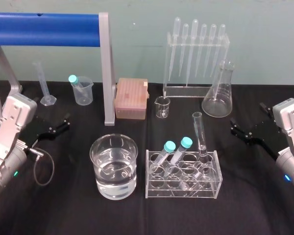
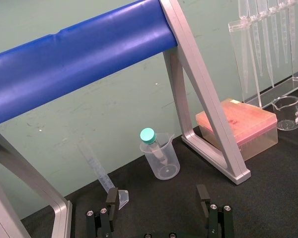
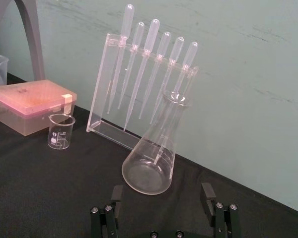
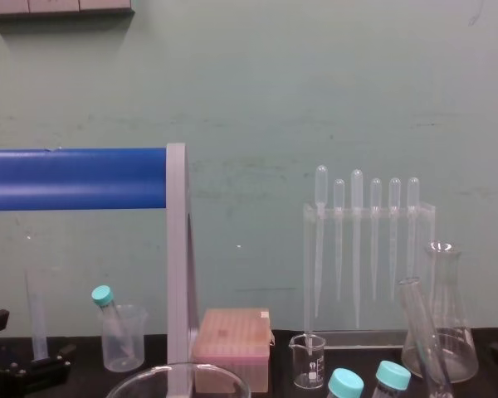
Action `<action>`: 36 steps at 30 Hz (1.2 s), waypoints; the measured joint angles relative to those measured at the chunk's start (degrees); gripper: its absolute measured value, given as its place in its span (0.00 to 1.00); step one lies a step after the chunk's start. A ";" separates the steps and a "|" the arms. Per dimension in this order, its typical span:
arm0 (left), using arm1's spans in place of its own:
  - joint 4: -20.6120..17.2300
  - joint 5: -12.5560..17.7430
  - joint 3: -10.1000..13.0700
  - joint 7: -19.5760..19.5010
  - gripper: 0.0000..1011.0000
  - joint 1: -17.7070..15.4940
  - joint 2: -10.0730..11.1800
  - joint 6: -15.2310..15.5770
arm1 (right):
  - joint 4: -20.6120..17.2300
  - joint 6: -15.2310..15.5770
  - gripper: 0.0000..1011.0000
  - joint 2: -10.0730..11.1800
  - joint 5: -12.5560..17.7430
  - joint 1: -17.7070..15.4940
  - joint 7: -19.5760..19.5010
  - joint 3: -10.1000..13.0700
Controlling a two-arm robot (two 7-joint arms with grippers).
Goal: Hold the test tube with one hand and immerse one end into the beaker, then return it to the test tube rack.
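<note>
— Tube position?
— Standing in the rack, back right slot, well apart from the right gripper, off to its left.
— Fingers?
— Right fingers spread open and empty, a flask just ahead of them. Left gripper is also spread and empty, at the table's left side.
— Beaker?
— Beaker, holding clear liquid, sits just beside the rack, between both grippers.

head above, chest low, sharing beaker
</note>
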 joint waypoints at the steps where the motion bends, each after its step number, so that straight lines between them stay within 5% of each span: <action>1: 0.00 0.00 0.00 0.00 0.99 0.00 0.00 0.00 | 0.00 0.00 0.99 0.00 0.00 0.00 0.00 0.00; 36: 0.00 0.00 0.00 0.00 0.99 0.00 0.00 0.00 | 0.00 0.01 0.99 0.00 0.01 0.00 0.00 0.00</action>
